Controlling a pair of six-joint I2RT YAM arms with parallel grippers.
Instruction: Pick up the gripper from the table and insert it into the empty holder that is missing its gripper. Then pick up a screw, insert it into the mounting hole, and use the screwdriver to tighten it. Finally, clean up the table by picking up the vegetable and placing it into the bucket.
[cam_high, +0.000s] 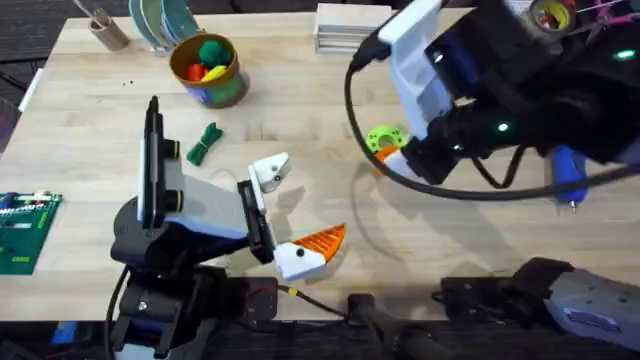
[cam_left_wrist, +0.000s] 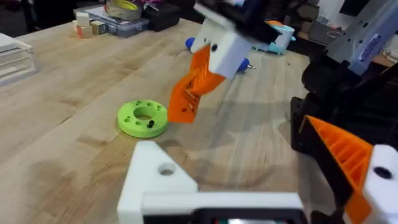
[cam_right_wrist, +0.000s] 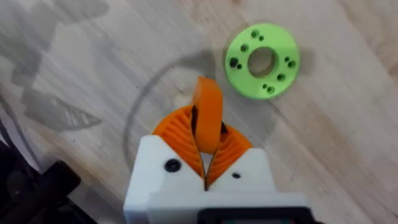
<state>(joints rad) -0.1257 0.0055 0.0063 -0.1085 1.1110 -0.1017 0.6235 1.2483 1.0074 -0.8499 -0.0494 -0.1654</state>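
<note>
Wooden surface (cam_high: 300, 110) lies under both arms. Right jaws pinch the gripper (cam_right_wrist: 207, 115) above it; left jaws are spread, the holder (cam_left_wrist: 155, 177) bare. I think the next move is sliding the gripper onto that holder.

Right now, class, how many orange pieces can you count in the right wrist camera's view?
3. Clamped in the middle stands the gripper; the right gripper presses it with two orange pads, one on either side. More may be hidden.
</note>
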